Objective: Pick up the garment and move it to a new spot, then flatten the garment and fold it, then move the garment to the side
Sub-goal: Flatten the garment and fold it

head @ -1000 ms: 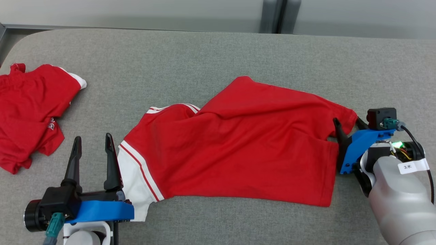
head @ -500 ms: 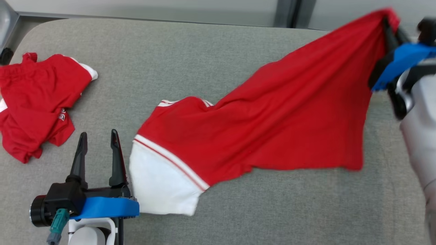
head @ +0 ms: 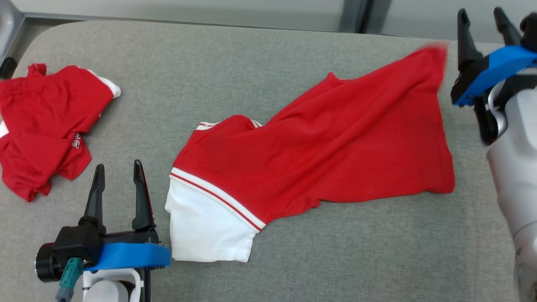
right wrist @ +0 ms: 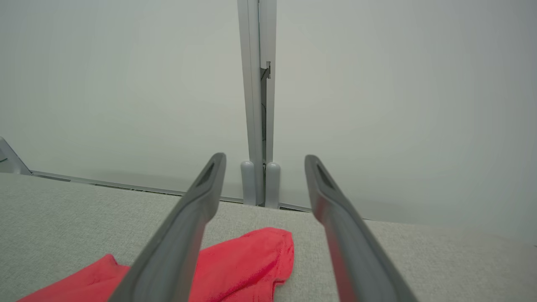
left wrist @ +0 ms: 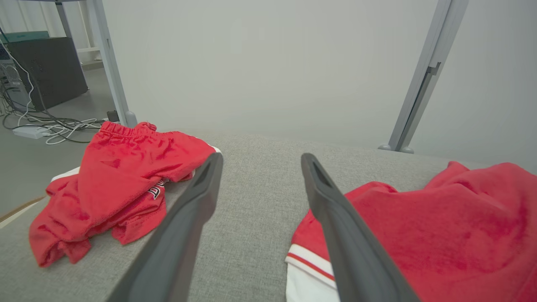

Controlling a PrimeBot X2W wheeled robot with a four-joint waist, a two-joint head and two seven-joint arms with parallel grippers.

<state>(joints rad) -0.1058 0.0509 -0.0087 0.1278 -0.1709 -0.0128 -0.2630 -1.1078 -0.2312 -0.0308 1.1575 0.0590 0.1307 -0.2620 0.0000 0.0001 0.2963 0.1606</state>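
The garment (head: 327, 142) is a red T-shirt with a white, red-striped sleeve, spread across the grey table from the lower middle to the upper right; it also shows as red cloth (left wrist: 440, 226) in the left wrist view and as a red corner (right wrist: 247, 260) in the right wrist view. My right gripper (head: 482, 19) hangs open just right of the garment's far corner, nothing between its fingers. My left gripper (head: 118, 170) stands open near the front left, just left of the white sleeve, empty.
A second red garment (head: 42, 126) lies crumpled at the table's left edge, seen too as red cloth (left wrist: 117, 184) in the left wrist view. The grey padded table (head: 209, 63) ends at a wall with a metal post (right wrist: 256, 105) behind.
My right gripper lifted the garment's right corner up and away, then let it go; the corner is still falling towards the table and the fingers now stand open. The head camera shifted slightly.
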